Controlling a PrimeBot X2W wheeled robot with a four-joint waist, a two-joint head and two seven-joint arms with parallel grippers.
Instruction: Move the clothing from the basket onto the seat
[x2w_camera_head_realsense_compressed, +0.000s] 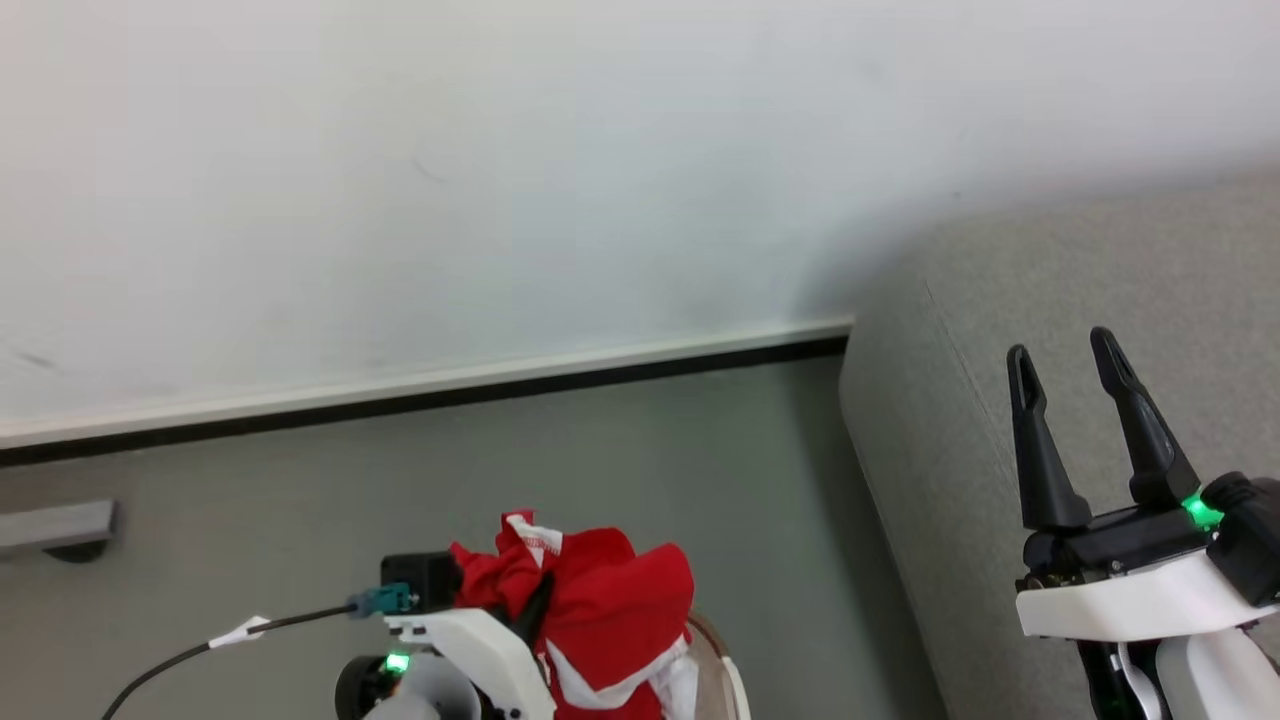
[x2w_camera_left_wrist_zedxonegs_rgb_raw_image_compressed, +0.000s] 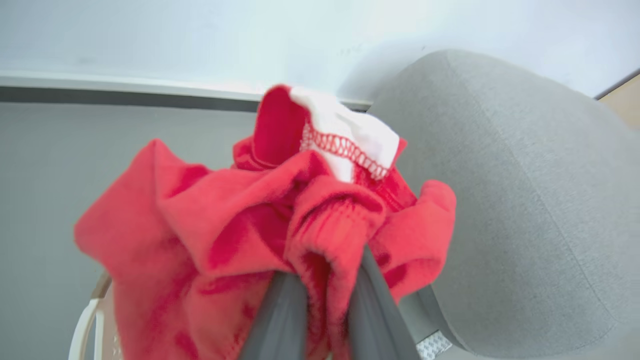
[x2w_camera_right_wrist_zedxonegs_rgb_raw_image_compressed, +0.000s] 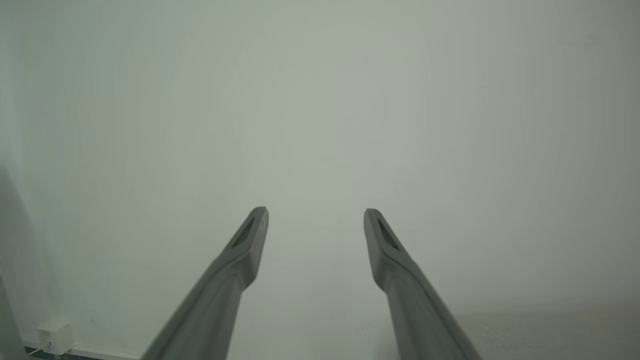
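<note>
The left claw (x2w_camera_left_wrist_zedxonegs_rgb_raw_image_compressed: 325, 265) is pinched almost closed on a bunch of the clothing (x2w_camera_left_wrist_zedxonegs_rgb_raw_image_compressed: 225, 215). It is red fabric with a white, red-stitched hem sticking up on top, and any print is lost in the folds. The bundle hangs above the basket (x2w_camera_head_realsense_compressed: 735, 680), whose brown-edged cream rim peeks out beneath it. The seat (x2w_camera_head_realsense_compressed: 1100, 260) stands to the right. Its rounded grey corner is near the cloth but apart from it, with a strip of bare grey floor (x2w_camera_head_realsense_compressed: 650, 450) between them. The right claw (x2w_camera_head_realsense_compressed: 1060, 345) hovers before the seat's side, fingers spread wide and empty. A white skirting board (x2w_camera_head_realsense_compressed: 500, 385) bounds the floor behind. A black cable (x2w_camera_head_realsense_compressed: 300, 617) trails left from the left arm.
</note>
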